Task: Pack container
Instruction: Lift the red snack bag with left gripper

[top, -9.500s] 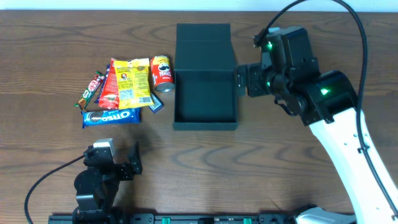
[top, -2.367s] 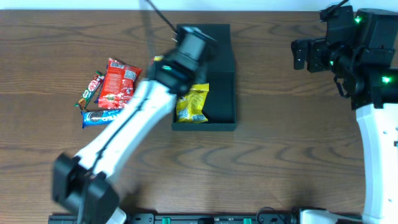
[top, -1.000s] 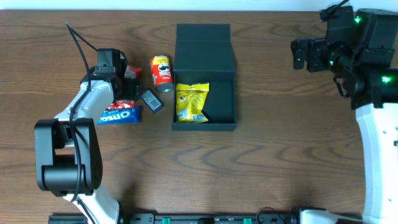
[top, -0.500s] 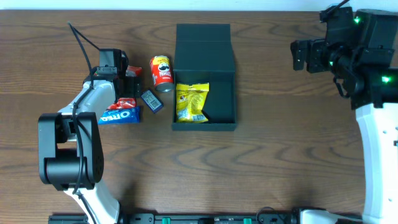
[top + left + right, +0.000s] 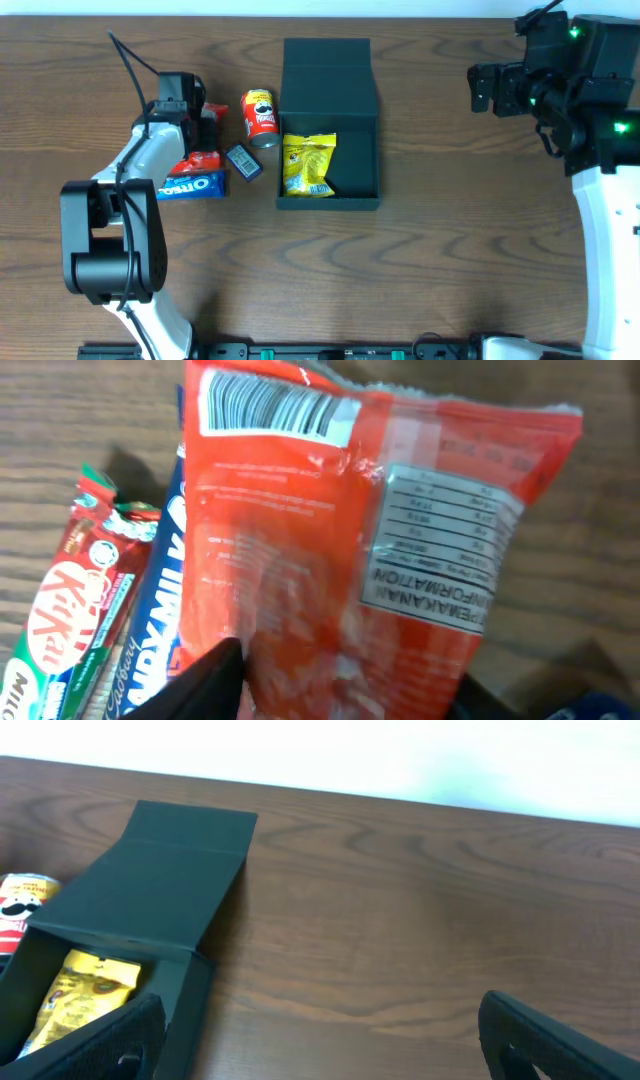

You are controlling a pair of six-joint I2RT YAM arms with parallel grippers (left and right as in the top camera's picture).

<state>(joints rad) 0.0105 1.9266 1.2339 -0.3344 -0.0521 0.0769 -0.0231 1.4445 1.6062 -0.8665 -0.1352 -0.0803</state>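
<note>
Noted left tool [image 5: 350, 695] closing over red packet [image 5: 350, 530], right tool [image 5: 325, 1038] spread wide, empty; KitKat bar [image 5: 65, 605] legible solely from left wrist

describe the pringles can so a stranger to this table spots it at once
Find the dark square container in the middle of the table. Just off its left wall, toward the far side, lies a small red Pringles can. It is the only cylinder there; the dark blue packet beside it is flat.

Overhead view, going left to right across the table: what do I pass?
Oreo pack → Pringles can → container → right tool
</note>
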